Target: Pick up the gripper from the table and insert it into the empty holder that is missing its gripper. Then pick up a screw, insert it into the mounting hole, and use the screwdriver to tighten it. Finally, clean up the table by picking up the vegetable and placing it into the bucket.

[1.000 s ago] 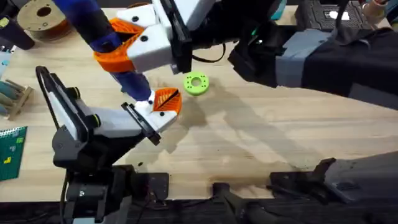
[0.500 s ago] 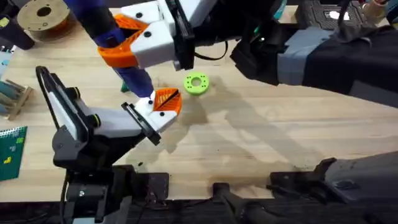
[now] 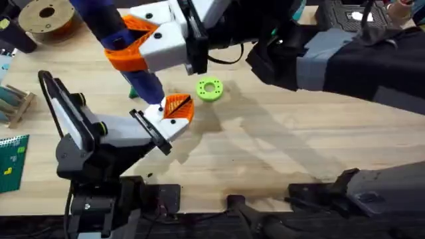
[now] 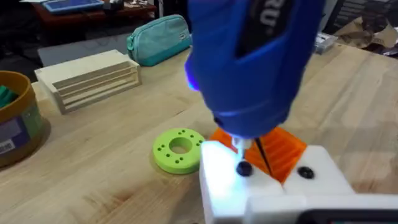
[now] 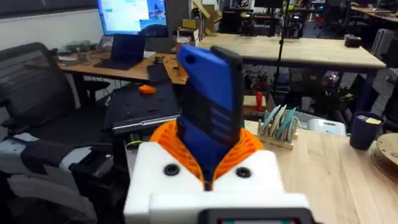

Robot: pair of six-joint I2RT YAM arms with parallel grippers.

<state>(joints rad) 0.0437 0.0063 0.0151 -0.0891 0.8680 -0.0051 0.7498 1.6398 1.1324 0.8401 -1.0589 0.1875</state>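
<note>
Overhead, our right fingers (image 3: 143, 43) pinch the screwdriver (image 3: 119, 36), tip on the holder (image 3: 169, 114) of our left gripper (image 3: 174, 113); a tilt could make it slip off. Left wrist: green ring (image 4: 179, 149) at nine o'clock, bucket (image 4: 18, 124) beyond.

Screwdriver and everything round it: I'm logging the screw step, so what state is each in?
screwdriver, steeply upright, lamp lit, tip down at a dark screw on the white mount.
right gripper, shut on the screwdriver.
green ring, lying flat on the table, untouched.
bucket, upright, something green inside.
</note>
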